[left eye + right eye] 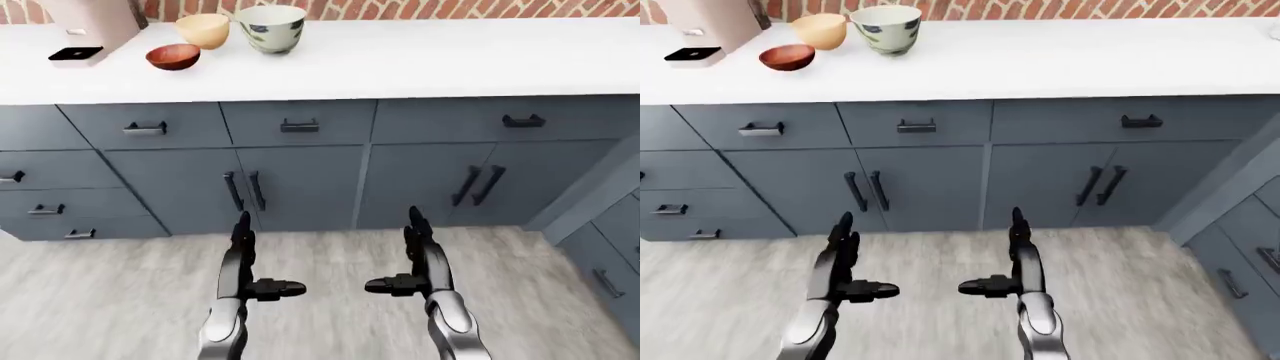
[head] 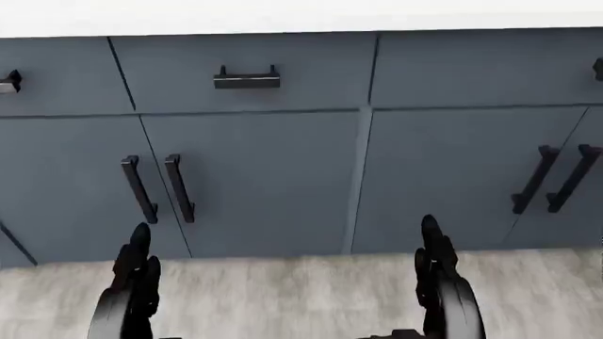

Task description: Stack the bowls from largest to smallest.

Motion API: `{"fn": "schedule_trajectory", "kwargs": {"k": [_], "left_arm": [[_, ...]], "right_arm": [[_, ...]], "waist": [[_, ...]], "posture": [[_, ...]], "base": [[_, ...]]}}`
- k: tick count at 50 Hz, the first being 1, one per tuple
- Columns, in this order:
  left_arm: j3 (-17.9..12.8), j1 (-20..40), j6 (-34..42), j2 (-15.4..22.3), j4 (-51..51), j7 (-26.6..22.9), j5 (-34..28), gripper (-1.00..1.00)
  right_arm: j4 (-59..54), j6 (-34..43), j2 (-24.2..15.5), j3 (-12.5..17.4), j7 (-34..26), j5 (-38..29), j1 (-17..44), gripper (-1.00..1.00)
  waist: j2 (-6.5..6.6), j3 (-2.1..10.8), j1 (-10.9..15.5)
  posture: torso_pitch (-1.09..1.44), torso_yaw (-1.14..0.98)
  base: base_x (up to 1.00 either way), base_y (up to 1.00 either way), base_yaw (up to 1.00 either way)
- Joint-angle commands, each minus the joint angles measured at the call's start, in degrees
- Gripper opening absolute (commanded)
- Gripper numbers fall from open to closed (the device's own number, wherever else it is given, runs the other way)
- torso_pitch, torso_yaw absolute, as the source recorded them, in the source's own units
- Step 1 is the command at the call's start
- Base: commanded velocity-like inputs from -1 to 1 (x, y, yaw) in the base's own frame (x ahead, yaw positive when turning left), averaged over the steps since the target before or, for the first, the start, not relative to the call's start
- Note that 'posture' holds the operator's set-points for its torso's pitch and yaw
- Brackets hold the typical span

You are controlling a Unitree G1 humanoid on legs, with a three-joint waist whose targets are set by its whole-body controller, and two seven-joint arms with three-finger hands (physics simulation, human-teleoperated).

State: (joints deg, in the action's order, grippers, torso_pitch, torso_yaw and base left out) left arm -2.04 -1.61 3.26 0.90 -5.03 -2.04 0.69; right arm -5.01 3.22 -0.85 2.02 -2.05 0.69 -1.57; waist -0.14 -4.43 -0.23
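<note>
Bowls sit on the smooth white countertop (image 1: pixel 420 60) at the upper left of the left-eye view: a glossy red-brown shallow bowl (image 1: pixel 173 56), just right of it a rounded tan bowl (image 1: pixel 203 30), then a deep white bowl with leaf print (image 1: pixel 270 28). Left of the red bowl stands a pinkish boxy appliance (image 1: pixel 85 26). Below the countertop run matte grey cabinets (image 1: pixel 300 187) with black bar handles. Both the left hand (image 1: pixel 250 262) and right hand (image 1: pixel 415 259) hang spread, empty, over the wood-grain floor (image 1: pixel 100 300).

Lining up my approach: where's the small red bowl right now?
In the left-eye view, the red bowl sits upper left on the white counter, between the pink appliance and the tan bowl.
</note>
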Motion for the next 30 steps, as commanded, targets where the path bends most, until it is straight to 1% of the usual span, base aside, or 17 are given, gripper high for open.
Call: {"fn": "schedule_trajectory", "kwargs": {"k": [1, 3, 4, 5, 7, 8, 12, 13, 14, 16, 19, 22, 23, 25, 26, 28, 30], "left_arm": [[-0.25, 2.06, -2.55, 0.36, 5.15, -0.53, 0.72, 1.00], [0.47, 1.08, -1.24, 0.41, 7.43, -1.47, 0.25, 1.00], [0.51, 0.60, -0.44, 0.25, 8.89, -1.57, 0.39, 1.00], [-0.02, 1.01, 0.34, 0.34, 9.43, -1.50, 0.75, 1.00], [-0.01, 0.41, 1.51, 0.30, 11.34, -1.54, 0.77, 1.00], [-0.04, 0.38, 1.72, 0.39, 11.69, -1.78, 0.79, 1.00], [-0.44, 1.01, 6.34, 0.46, 16.34, -2.03, 1.42, 1.00], [-0.18, 1.06, 8.50, 0.41, 19.10, -1.90, 1.38, 1.00], [1.18, 0.26, 11.03, 0.61, 23.21, -2.47, 0.34, 1.00], [1.50, 0.64, 17.55, 0.39, 30.04, -2.30, 0.17, 1.00], [1.63, 3.58, 31.92, 0.63, 43.43, -1.68, -0.31, 1.00], [-0.37, 6.86, 40.91, 0.95, 50.28, -1.44, 0.68, 1.00], [-1.74, 8.73, 44.36, 1.40, 52.34, -1.37, 1.32, 1.00], [-3.89, 11.34, 47.67, 2.16, 53.57, -1.30, 2.63, 1.00], [-4.60, 12.38, 49.13, 2.60, 54.28, -1.09, 3.13, 1.00], [-5.84, 14.20, 51.68, 3.42, 55.38, -0.81, 4.28, 1.00], [-6.81, 15.46, 53.34, 4.11, 56.07, -0.43, 5.25, 1.00]], "right_arm": [[5.45, -2.89, -0.29, 0.35, 0.17, 0.32, 1.56, 1.00], [5.41, -2.87, -0.36, 0.55, 0.25, 0.40, 1.81, 1.00], [5.36, -2.87, -0.39, 0.58, 0.27, 0.37, 1.88, 1.00], [6.06, -2.52, -0.40, 0.59, 0.33, 0.34, 1.67, 1.00], [6.74, -2.16, -0.37, 0.49, 0.40, 0.16, 1.44, 1.00], [7.07, -1.95, -0.32, 0.42, 0.39, 0.15, 1.37, 1.00], [12.79, 2.46, -0.16, -0.10, 0.70, -0.28, 0.45, 1.00], [13.63, 3.39, -0.26, -0.09, 0.54, -0.32, 0.69, 1.00], [15.96, 5.17, -0.22, -0.34, 0.50, -0.52, 0.31, 1.00], [22.41, 9.94, -0.04, -0.69, 0.49, -0.50, -0.46, 1.00], [35.90, 20.78, 0.04, -1.42, 0.63, -0.69, -1.15, 1.00], [45.17, 30.20, -0.22, -0.48, 0.08, 0.42, 0.08, 1.00], [48.70, 33.65, -0.41, 0.29, -0.39, 1.41, 1.08, 1.00], [51.20, 38.03, -0.55, 1.56, -0.51, 2.61, 3.48, 1.00], [51.56, 39.60, -0.55, 2.18, -0.25, 3.28, 4.80, 1.00], [52.33, 41.83, -0.76, 2.29, 0.51, 3.93, 6.83, 1.00], [53.91, 44.56, -0.94, 2.09, 1.35, 4.54, 8.62, 1.00]], "waist": [[-0.45, 0.05, -0.12], [-0.02, 3.59, 0.40], [-0.03, 2.99, 0.41], [-0.37, 0.97, 0.30], [-0.47, 3.98, 0.41], [-0.45, 4.28, 0.44], [-0.32, 4.44, 0.53], [-0.28, 4.55, 0.51], [-0.24, 4.60, 0.54], [-0.21, 4.78, 0.47], [-0.29, 4.98, 0.64], [-0.28, 5.13, 0.68], [-0.27, 5.12, 0.66], [-0.23, 5.15, 0.64], [0.00, 5.93, 1.35], [-0.27, 4.49, 1.34], [-0.32, 4.20, 1.53]], "posture": [[0.00, 0.00], [0.00, 0.00], [0.00, 0.00], [0.00, 0.00], [0.00, 0.00], [0.00, 0.00], [0.00, 0.00], [0.00, 0.00], [0.00, 0.00], [0.00, 0.00], [0.00, 0.00], [0.00, 0.00], [0.00, 0.00], [0.00, 0.00], [0.00, 0.00], [0.00, 0.00], [0.00, 0.00]], "base": [[0.00, 0.00, 0.00], [0.00, 0.00, 0.00], [0.00, 0.00, 0.00], [0.00, 0.00, 0.00], [0.00, 0.00, 0.00], [0.00, 0.00, 0.00], [0.00, 0.00, 0.00], [0.00, 0.00, 0.00], [0.00, 0.00, 0.00], [0.00, 0.00, 0.00], [0.00, 0.00, 0.00], [0.00, 0.00, 0.00], [0.00, 0.00, 0.00], [0.00, 0.00, 0.00], [0.00, 0.00, 0.48], [0.00, 0.00, 0.99], [0.00, 0.00, 1.00]]}}
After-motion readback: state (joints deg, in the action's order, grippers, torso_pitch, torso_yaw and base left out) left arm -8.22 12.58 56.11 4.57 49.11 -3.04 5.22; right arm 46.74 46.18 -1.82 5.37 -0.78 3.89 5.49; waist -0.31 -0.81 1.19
